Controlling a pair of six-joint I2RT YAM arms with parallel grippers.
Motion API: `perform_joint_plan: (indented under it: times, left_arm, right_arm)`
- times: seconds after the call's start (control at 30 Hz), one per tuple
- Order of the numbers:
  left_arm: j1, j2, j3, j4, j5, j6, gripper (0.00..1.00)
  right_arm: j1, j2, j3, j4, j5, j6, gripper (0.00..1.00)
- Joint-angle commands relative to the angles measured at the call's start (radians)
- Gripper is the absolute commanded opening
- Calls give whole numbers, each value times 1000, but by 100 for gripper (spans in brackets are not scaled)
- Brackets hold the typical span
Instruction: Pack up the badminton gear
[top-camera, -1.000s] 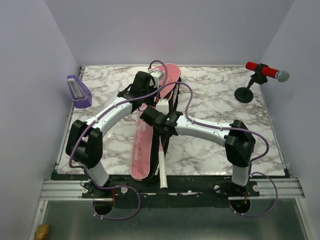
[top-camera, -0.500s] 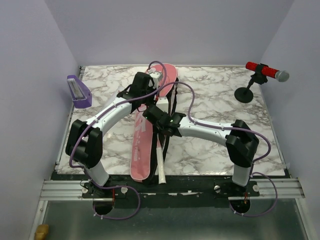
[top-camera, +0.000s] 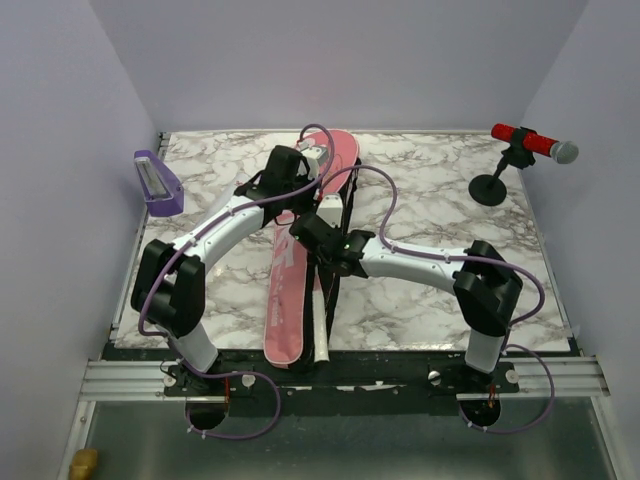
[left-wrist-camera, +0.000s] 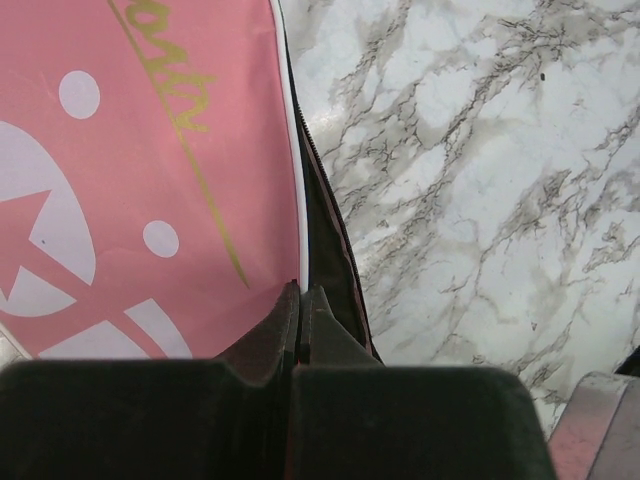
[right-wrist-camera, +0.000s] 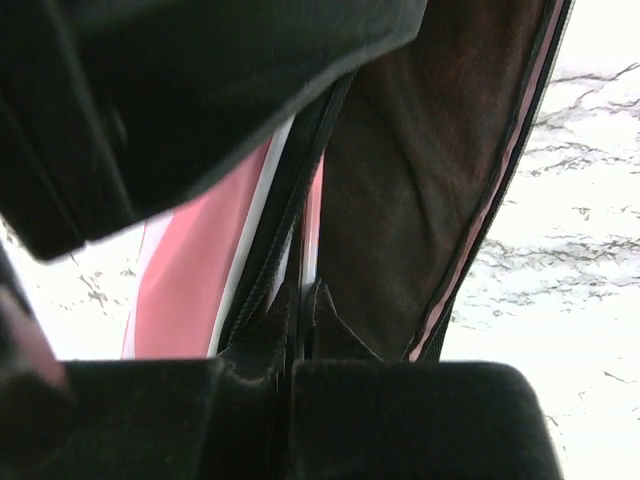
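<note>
long pink bag (top-camera: 285, 300) lies flat on marble table (top-camera: 430, 200), running from far centre to the near edge, a bit left of middle. right long side of the bag is unzipped, dark lining (right-wrist-camera: 420, 180) shows in the gap. racket (top-camera: 320, 335) is in the bag: only the pale handle shows, sticking out at the near end just right of the pink panel, head is hidden. can't tell what else is inside.

left gripper (left-wrist-camera: 300, 300) is at the bag's far part, jaws fully closed, pinching the bag's zipper edge (left-wrist-camera: 315, 190). right gripper (right-wrist-camera: 300, 300) is mid bag, nearer than the left, jaws also closed, nipping the bag's opened edge next to the lining.

purple tray (top-camera: 157, 183) sits tilted at the far left table edge, contents can't be told. red microphone (top-camera: 530, 142) on its black stand is far right, well apart from the bag.
</note>
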Motion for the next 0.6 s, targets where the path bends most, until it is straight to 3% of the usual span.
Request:
perform_joint_plan:
  times: [0.0, 0.13, 0.27, 0.33, 0.4, 0.43, 0.5, 0.57]
  left_arm:
    - [-33, -99, 6, 49, 159, -39, 0]
    - [-33, -126, -28, 91, 173, -69, 0]
    - [-35, -122, -11, 85, 216, -93, 0]
    - [-35, -122, -4, 78, 224, -101, 0]
    - [-34, -126, -4, 83, 225, -107, 0]
    - [-35, -129, -5, 88, 225, -108, 0]
    - [-35, -126, -5, 86, 225, -110, 0]
    - [-35, -123, -5, 85, 221, -110, 0]
  right_arm:
    - [-20, 25, 67, 33, 147, 93, 0]
    - [-30, 3, 62, 78, 244, 48, 0]
    - [-52, -3, 53, 142, 169, 36, 4]
    - [-52, 8, 55, 144, 118, 32, 14]
    - [-52, -13, 23, 174, 77, -16, 41]
    - [-52, -30, 4, 185, 61, -36, 49]
    - [-52, -75, -26, 185, 48, -50, 59]
    - [-52, -127, -52, 177, 31, -50, 62]
